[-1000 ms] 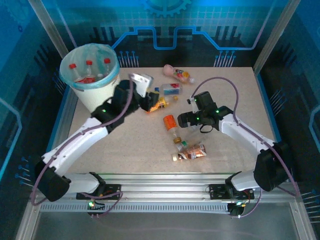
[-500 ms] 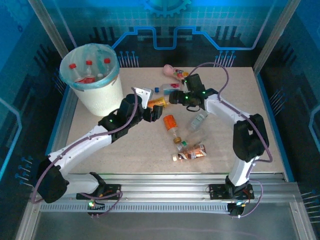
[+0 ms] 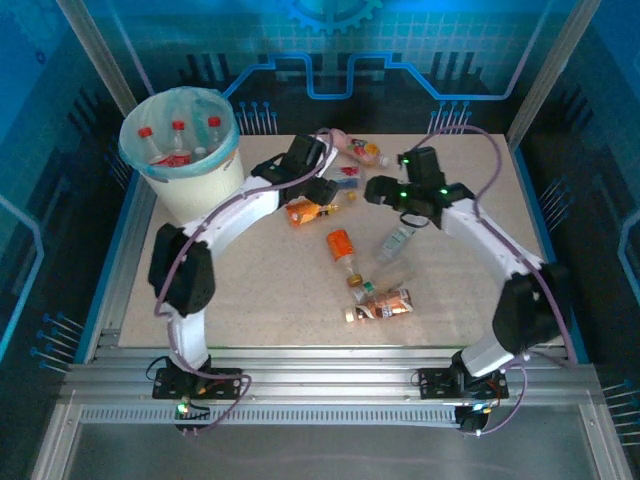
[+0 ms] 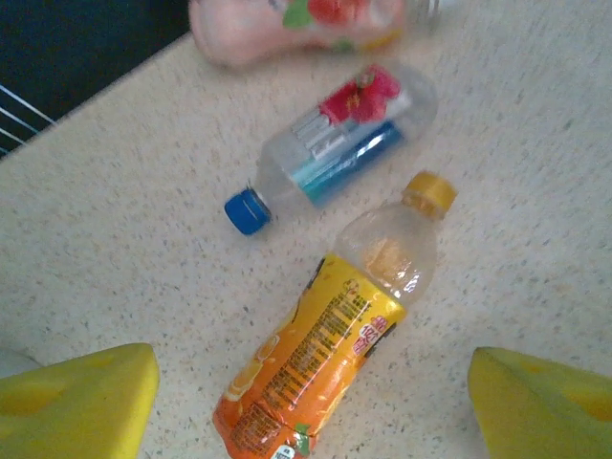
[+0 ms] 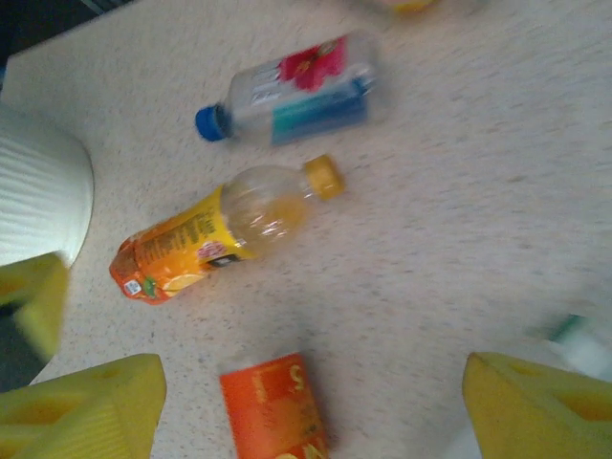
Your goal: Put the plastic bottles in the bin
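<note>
Nearest you on the tabletop, a bottle with a brown-orange label lies on its side. Just beyond it lie an orange-labelled bottle and, to its right, a clear bottle set diagonally. Your right jaws stand spread with nothing between them, their yellow fingertips hovering above this patch. Further out, your left jaws are spread wide too and grip nothing: the yellow-orange juice bottle lies flat well below their fingertips, touching neither. Behind it rests a blue-capped bottle with a red and blue label, and past that the pink bottle, near the far edge. The bin stands at the far left corner, apart from these loose bottles, with red-capped bottles upright inside it
</note>
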Robot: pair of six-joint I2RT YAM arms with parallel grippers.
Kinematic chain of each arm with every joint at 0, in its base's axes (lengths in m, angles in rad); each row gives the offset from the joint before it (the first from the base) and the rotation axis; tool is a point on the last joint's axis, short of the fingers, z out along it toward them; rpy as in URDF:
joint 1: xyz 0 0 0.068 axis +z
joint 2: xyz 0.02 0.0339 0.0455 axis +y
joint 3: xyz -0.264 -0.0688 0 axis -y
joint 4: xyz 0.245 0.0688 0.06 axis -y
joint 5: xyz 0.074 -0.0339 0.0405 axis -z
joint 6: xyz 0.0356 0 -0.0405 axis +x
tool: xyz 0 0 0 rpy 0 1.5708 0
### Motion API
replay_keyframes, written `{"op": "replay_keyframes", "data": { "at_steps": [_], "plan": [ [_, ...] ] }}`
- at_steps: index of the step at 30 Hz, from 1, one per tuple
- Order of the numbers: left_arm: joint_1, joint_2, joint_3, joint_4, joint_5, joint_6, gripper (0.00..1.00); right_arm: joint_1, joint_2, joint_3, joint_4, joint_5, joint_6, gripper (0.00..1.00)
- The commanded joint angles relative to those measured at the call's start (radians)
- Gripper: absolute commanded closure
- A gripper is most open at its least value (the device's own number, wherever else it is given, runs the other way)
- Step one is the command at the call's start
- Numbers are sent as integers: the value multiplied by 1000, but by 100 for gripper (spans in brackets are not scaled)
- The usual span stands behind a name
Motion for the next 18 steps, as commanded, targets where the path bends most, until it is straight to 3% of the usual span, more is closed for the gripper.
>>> {"op": "replay_keyframes", "data": {
  "at_steps": [1,8,13,18],
  "plan": [
    [1,125,171,-197,86,37,16,-44,-111,-55,-95,22,-55,17],
    [-6,357,457,-319,148,34,18,-85,-240,-115,-149,18,-103,17],
    [-35,489,647,-388,67,49,18,-100,-265,-149,-140,10,-119,17],
    [-63,572,745,-397,54,65,21,-112,-275,-157,-137,-1,-134,17]
  ]
}}
